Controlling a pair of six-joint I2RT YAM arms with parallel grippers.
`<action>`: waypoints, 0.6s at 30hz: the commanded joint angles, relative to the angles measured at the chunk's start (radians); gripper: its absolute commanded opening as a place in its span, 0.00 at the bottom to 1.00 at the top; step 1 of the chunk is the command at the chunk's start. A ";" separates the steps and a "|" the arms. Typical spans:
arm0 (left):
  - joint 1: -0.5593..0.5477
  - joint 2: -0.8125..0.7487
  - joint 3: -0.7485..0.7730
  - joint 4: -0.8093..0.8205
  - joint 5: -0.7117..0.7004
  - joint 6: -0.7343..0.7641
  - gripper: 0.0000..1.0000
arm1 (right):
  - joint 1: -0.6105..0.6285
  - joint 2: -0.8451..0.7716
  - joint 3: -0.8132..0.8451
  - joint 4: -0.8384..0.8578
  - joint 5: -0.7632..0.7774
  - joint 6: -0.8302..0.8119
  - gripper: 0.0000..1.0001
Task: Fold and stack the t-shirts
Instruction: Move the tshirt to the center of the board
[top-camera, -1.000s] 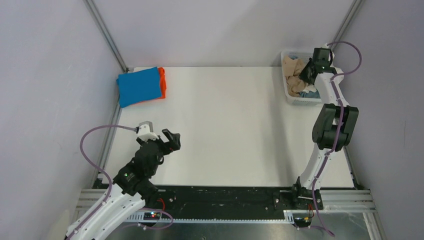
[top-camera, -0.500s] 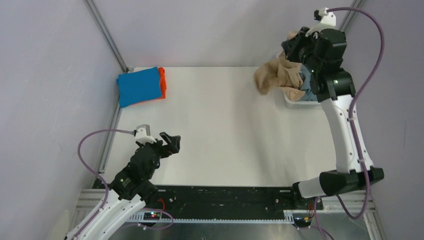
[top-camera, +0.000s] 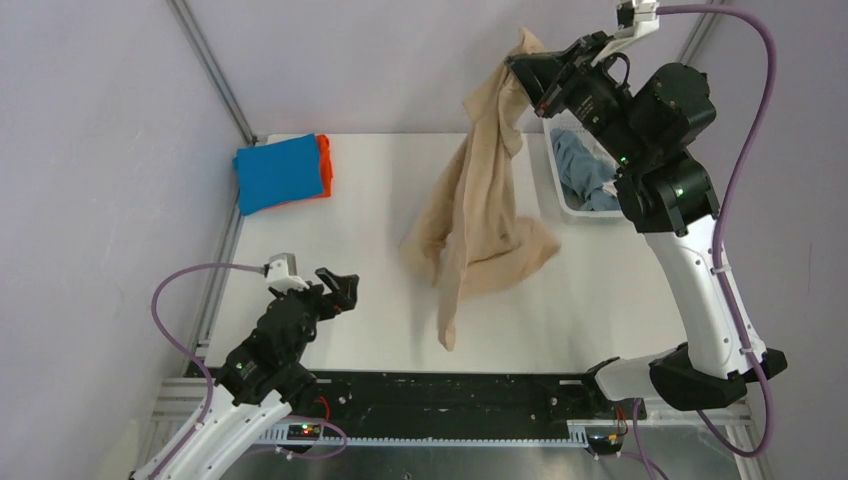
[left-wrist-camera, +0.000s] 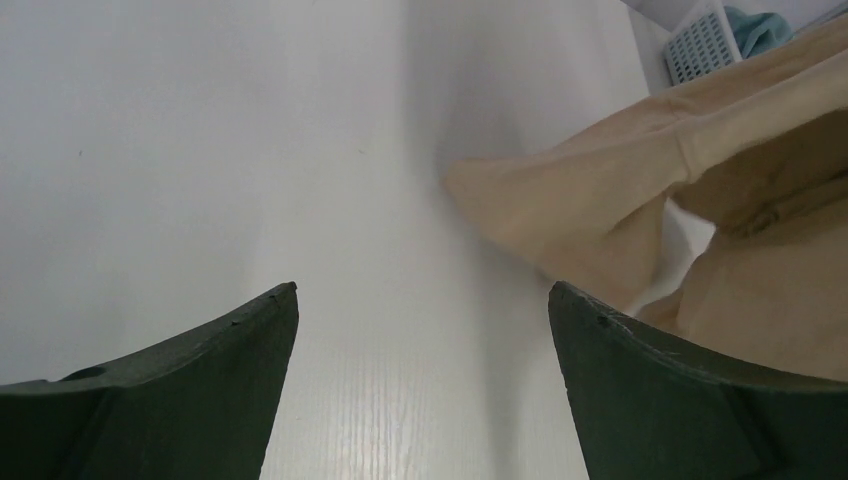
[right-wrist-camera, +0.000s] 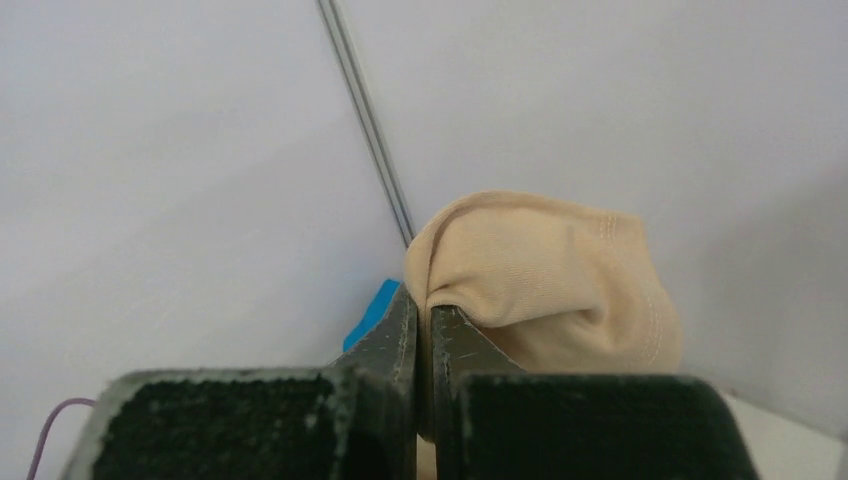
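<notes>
My right gripper (top-camera: 523, 68) is raised high at the back right and is shut on the beige t-shirt (top-camera: 480, 210). The shirt hangs down from it, and its lower end trails over the middle of the table. The pinched fold shows in the right wrist view (right-wrist-camera: 540, 280). The shirt also fills the right side of the left wrist view (left-wrist-camera: 640, 200). My left gripper (top-camera: 340, 285) is open and empty low over the table's near left. A folded bright blue t-shirt (top-camera: 278, 172) lies on a folded orange one (top-camera: 324, 165) at the back left. A grey-blue t-shirt (top-camera: 583, 170) lies in the basket.
The white mesh basket (top-camera: 556, 178) stands at the table's back right, beside the right arm. Grey walls close in the table on three sides. A black rail runs along the near edge.
My right gripper has risen out of the basket and swung left, pulling the beige t-shirt up and out over the table. The left gripper has barely moved.
</notes>
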 joint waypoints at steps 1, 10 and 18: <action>-0.004 -0.006 0.018 -0.004 -0.019 -0.019 0.98 | 0.013 0.001 0.076 0.273 -0.089 0.070 0.00; -0.004 0.015 0.025 -0.006 -0.029 -0.029 0.98 | 0.111 0.011 0.069 0.217 0.024 0.078 0.00; -0.003 0.060 0.023 -0.004 -0.020 -0.040 0.98 | -0.095 -0.204 -0.460 -0.067 0.364 0.151 0.00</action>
